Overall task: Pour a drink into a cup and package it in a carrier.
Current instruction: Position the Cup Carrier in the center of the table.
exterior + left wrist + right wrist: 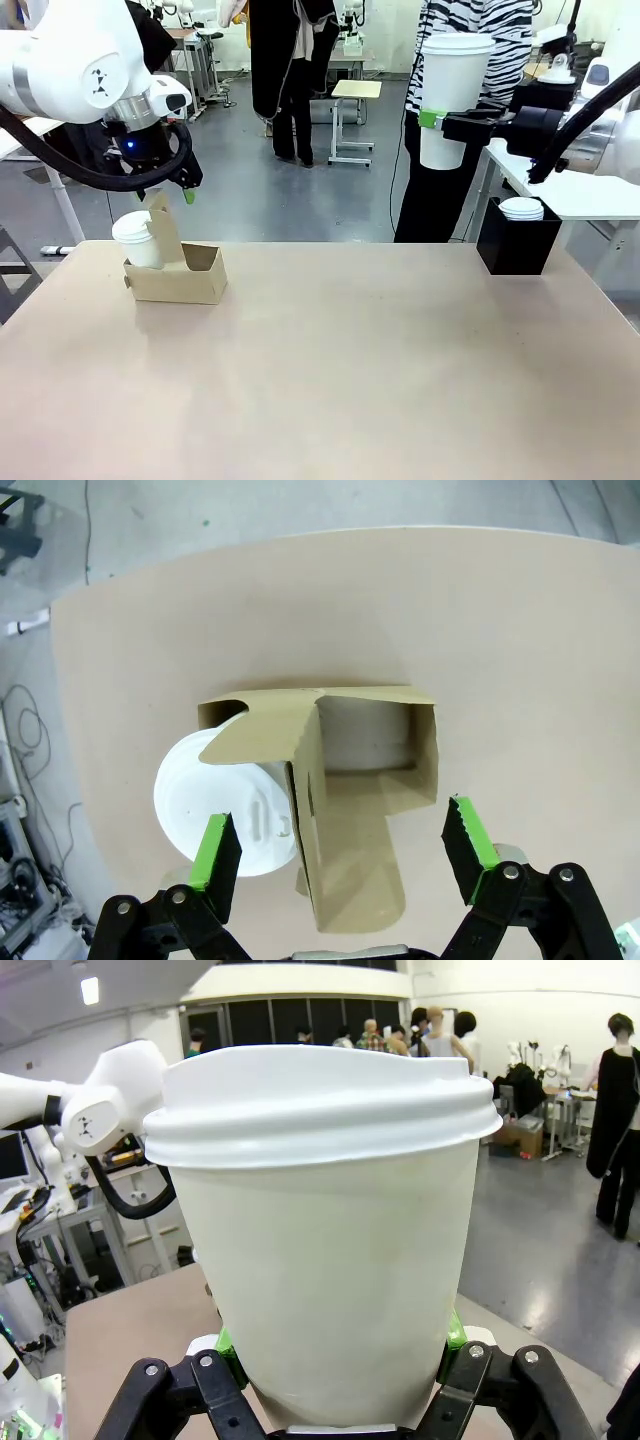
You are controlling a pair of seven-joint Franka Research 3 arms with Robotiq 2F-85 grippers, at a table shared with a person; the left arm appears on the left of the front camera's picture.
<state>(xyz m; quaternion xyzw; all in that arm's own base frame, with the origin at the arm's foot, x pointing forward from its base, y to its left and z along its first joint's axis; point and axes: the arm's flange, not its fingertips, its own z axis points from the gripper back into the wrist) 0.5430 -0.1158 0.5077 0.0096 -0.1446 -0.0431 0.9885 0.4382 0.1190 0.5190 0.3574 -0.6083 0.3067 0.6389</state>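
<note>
Front view, far left: the left gripper (168, 192) hangs just above the carrier (190, 285), its green pads apart and holding nothing. The carrier sits on the surface (350, 350) at the left of the frame, with a small lidded cup (135, 240) seated in its left slot and the handle tab (163, 225) standing upright beside it. The left wrist view looks straight down on this. One pad stands over the small cup's lid and the other beyond the empty slot (370, 745), and the tab lies between them.

At the upper right of the front view, the right gripper (440, 125) is clamped on a tall lidded cup (455, 75), held upright and well above the surface. Below it a black box (518, 245) topped with white lids (521, 208) stands at the right edge.

The step in hand looks like pinching the tab with the left gripper, before bringing the tall cup across to the empty slot. The cup should travel level and upright so the lid stays put, and come in high enough to clear the tab and the left arm. It should then drop straight down, centred on the slot. The light cardboard could slide or tip under a skewed push, so pinching the tab with the left gripper would likely steady it.
</note>
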